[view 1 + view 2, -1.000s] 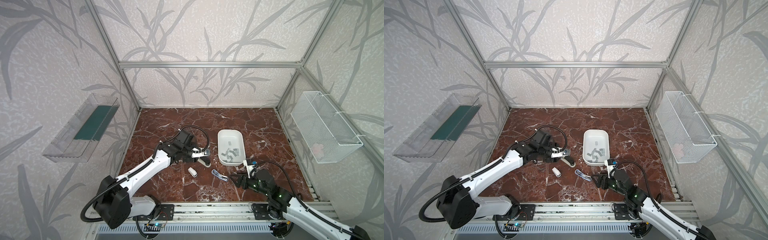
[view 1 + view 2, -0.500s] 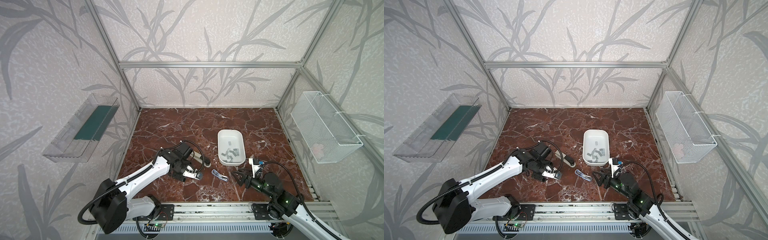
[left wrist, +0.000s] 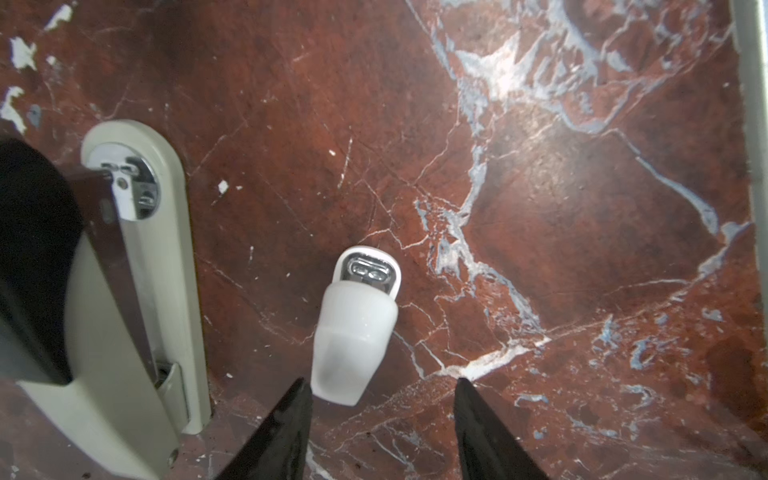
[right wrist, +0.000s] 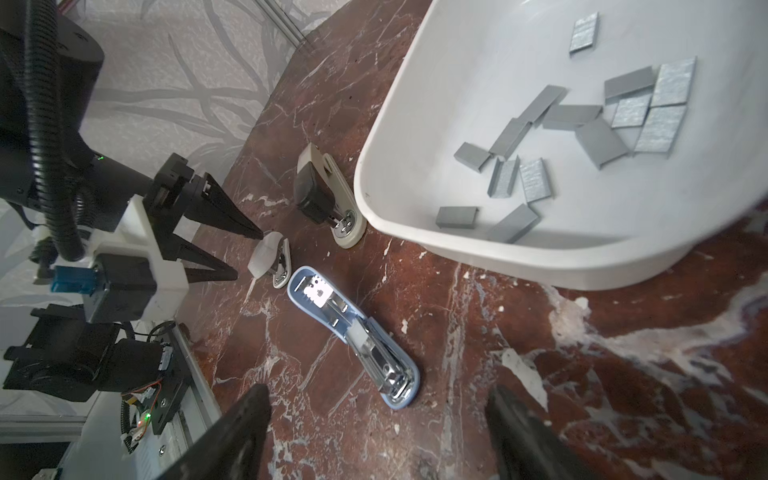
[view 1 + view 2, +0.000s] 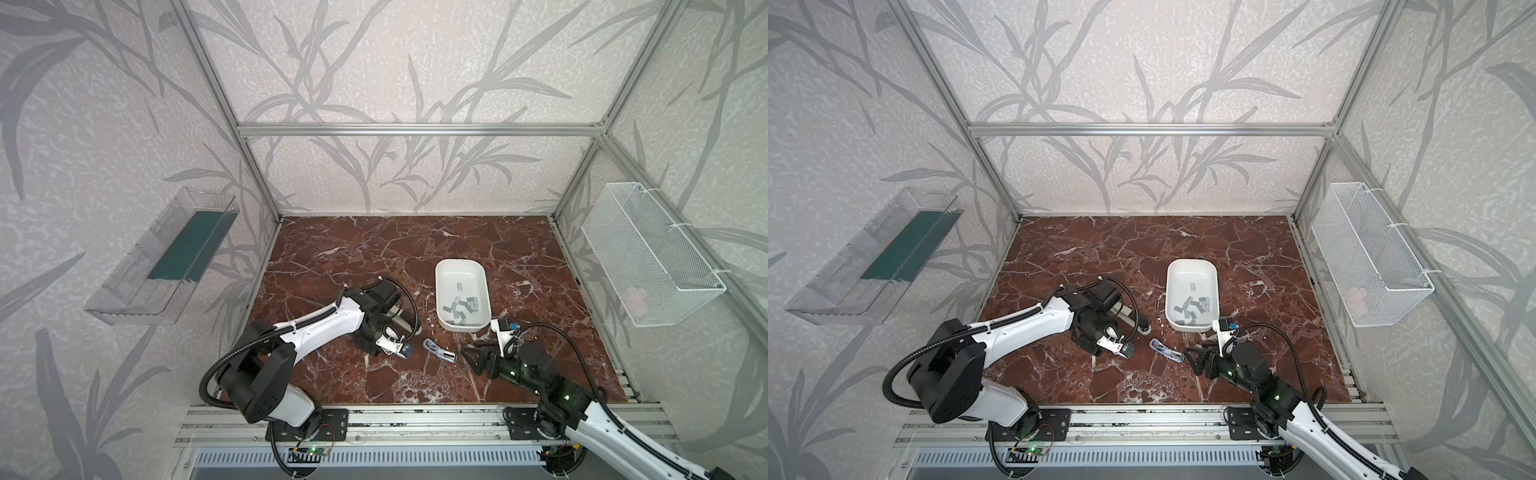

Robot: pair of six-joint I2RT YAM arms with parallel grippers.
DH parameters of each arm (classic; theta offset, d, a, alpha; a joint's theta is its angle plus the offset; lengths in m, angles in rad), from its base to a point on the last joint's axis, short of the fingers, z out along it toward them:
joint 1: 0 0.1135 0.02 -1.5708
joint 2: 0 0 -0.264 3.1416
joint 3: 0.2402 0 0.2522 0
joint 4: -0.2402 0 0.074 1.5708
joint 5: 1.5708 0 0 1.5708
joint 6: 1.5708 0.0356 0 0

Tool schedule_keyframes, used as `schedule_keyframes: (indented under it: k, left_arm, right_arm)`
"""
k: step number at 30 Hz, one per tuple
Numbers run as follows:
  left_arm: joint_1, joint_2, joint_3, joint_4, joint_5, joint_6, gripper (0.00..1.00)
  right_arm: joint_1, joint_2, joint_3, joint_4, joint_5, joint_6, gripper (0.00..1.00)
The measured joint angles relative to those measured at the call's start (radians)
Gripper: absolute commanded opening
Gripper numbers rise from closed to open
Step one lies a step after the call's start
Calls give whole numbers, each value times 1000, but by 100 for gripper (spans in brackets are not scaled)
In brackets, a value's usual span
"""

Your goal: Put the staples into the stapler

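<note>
Several grey staples (image 4: 582,124) (image 5: 461,307) (image 5: 1192,309) lie loose in a white tray (image 4: 374,166) (image 5: 437,291). A blue stapler (image 4: 353,336) (image 5: 439,351) (image 5: 1167,350) lies on the marble with its magazine exposed, in front of the tray. My right gripper (image 4: 378,392) (image 5: 469,348) is open just short of its near end. A small white stapler (image 3: 355,332) (image 4: 266,253) lies left of it. My left gripper (image 3: 382,386) is open at the white stapler's end and holds nothing. A beige and black stapler (image 3: 137,266) (image 5: 1133,320) lies beside the tray.
A white wire basket (image 5: 648,257) hangs on the right wall and a clear shelf (image 5: 162,257) on the left wall. An aluminium rail (image 5: 415,415) runs along the front edge. My left arm's cable (image 5: 411,307) loops over the beige stapler.
My left gripper has left the beige stapler and come forward to the small white stapler. My right gripper has stayed by the blue stapler, while its arm has shifted a little.
</note>
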Motion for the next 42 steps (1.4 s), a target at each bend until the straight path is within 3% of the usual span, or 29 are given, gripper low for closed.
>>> schedule_keyframes:
  k: [14, 23, 30, 33, 42]
  left_arm:
    - [-39, 82, 9, 40, 29, 24, 43]
    - [-51, 121, 34, 40, 25, 23, 24]
    - [-53, 111, 35, 40, 23, 7, 4]
    - [-67, 73, 51, 51, 24, -48, 0]
    - [-204, -137, 72, 226, -16, -365, 0]
  right_arm:
    - [0, 16, 0, 3, 0, -3, 83]
    - [0, 16, 0, 3, -1, -3, 83]
    - [0, 17, 10, -18, -2, -7, 79]
    - [0, 26, 51, -68, -17, -16, 76]
    - [44, 120, 223, -87, -72, -3, 73]
